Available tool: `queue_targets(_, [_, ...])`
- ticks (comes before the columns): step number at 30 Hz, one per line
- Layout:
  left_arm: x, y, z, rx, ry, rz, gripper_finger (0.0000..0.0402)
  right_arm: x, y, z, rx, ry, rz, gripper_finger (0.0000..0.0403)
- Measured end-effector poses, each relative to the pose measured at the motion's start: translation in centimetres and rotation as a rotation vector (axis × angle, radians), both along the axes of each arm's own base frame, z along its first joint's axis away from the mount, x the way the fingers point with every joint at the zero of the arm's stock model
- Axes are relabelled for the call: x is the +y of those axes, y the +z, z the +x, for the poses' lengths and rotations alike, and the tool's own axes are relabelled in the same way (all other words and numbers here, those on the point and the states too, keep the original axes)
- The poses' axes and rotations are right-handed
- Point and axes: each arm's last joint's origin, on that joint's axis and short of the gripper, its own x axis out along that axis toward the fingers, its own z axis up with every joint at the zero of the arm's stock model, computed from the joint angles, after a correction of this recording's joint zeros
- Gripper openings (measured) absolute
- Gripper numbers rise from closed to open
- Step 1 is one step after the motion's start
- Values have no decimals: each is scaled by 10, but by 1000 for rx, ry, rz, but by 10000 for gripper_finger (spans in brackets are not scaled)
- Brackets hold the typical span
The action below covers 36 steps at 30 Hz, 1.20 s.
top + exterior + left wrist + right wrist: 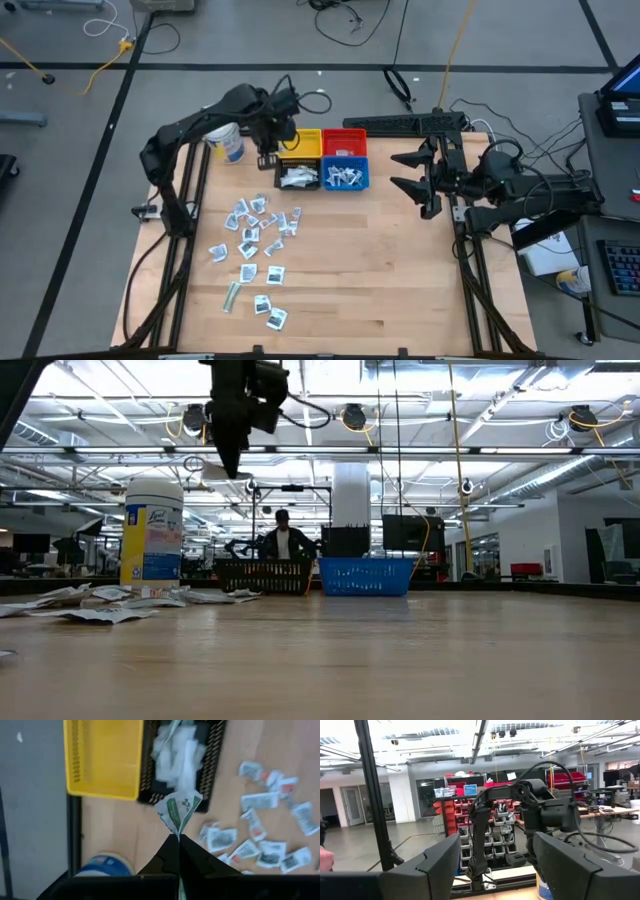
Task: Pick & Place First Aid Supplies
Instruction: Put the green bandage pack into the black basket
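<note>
Loose packets point(255, 235): scattered on the bench point(400, 280), nearer the front edge than the bins, well apart from both grippers.
Left gripper point(178, 837): fingers shut on one packet point(178, 810), pinched at its lower edge, the rest fanning out ahead of the tips.
Held packet: hung above bare bench just short of the black bin point(212, 765); the bin lay straight ahead of the fingers, yellow bin point(102, 757) beside it.
Key relation: the packet's long axis ran in line with the fingers, pointing at the black bin; a short carry forward looked enough before release.
Black bin: already held a heap of white packets.
Jar point(228, 141): stood just beside the left arm.
Right gripper point(412, 172): fingers wide apart, holding nothing, waiting by the blue bin point(344, 177), well apart from the packets.
</note>
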Motion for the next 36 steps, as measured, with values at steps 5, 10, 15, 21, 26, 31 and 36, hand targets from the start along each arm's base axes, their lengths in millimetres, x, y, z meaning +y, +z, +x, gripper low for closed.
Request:
queue_targets(5, [13, -10, 3, 16, -67, 6, 0, 0, 0, 0, 1, -1, 0, 247])
queue_targets(10, [19, -36, 26, 5, -103, 9, 0, 0, 0, 1, 3, 0, 0, 247])
queue_targets(15, [25, -65, 48, 17, -112, 0, 0, 0, 0, 1, 2, 1, 5, 247])
queue_targets(21, [28, -103, 68, 76, -118, -43, 0, 0, 0, 1, 3, 0, 2, 247])
queue_targets(26, [21, -129, 83, 97, -136, -78, 0, 0, 0, 1, 5, -5, -19, 247])
queue_targets(31, [15, -141, 93, 108, -152, -73, 0, 0, 0, 1, 5, -6, -21, 247])
queue_targets(36, [14, -140, 95, 105, -127, -27, 15, 0, 0, 1, 5, -6, -21, 247])
